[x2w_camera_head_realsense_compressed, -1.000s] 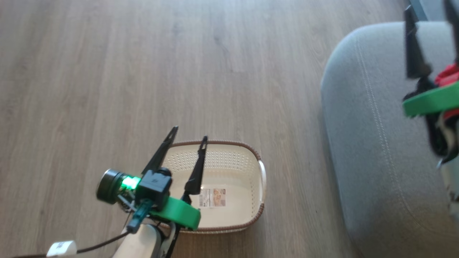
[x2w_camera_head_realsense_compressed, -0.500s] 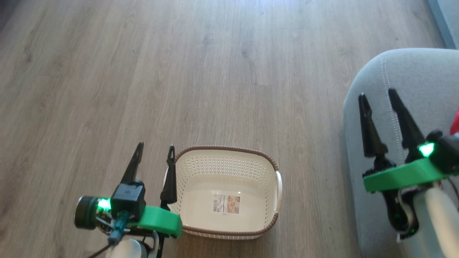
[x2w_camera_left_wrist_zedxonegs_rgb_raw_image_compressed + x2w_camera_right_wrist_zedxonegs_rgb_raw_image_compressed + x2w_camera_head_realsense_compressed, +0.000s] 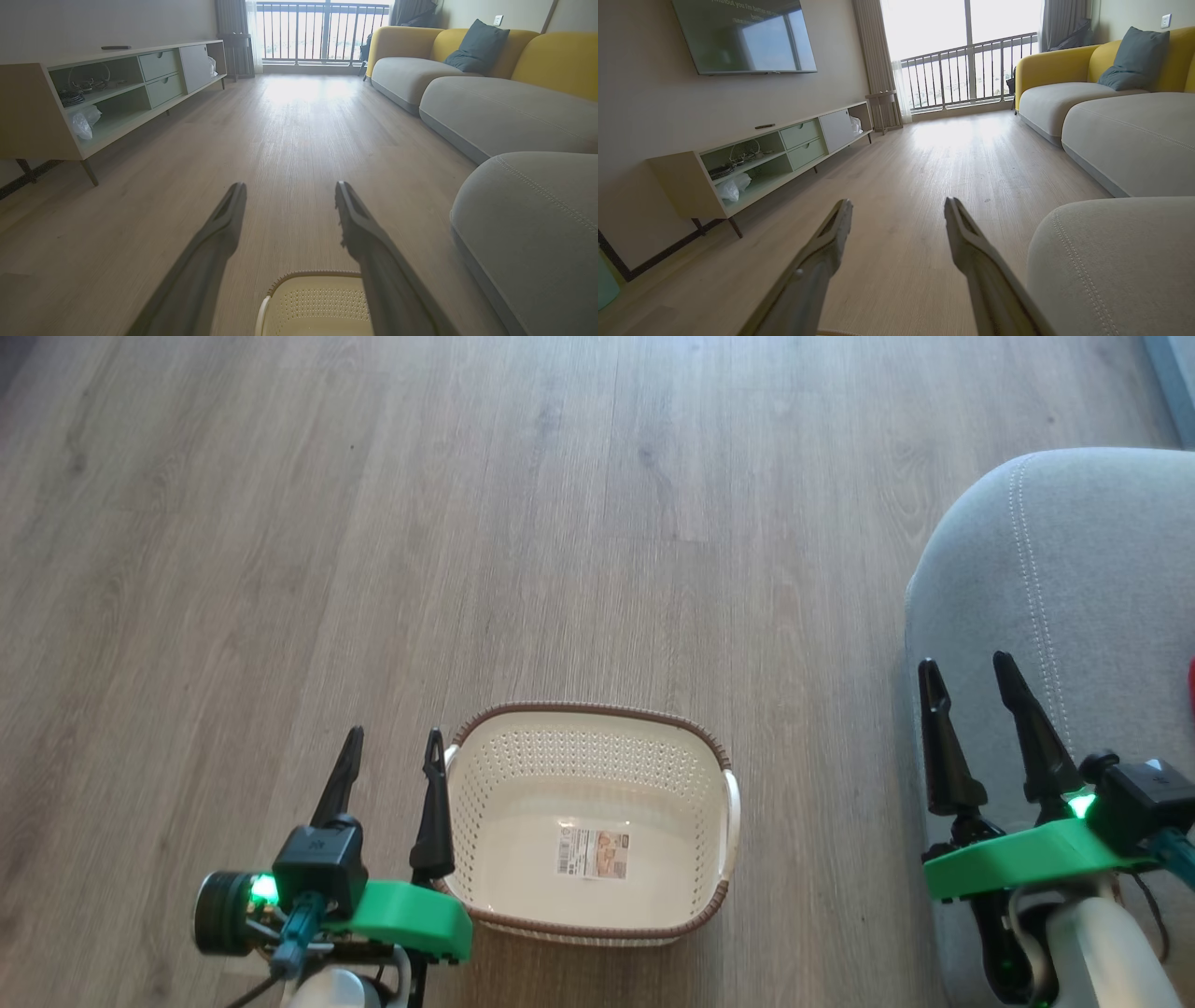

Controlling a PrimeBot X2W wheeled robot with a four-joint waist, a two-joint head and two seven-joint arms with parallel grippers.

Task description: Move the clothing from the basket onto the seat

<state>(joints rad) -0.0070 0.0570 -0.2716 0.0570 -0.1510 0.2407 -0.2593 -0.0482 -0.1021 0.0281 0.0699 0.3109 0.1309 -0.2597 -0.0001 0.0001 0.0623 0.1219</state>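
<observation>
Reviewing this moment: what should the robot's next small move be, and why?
Probably just a slight head turn right to check the seat: the basket holds only its sticker, the left gripper and right gripper stand open and empty, and a red sliver of the clothing lies on the seat at the head view's right edge.
</observation>
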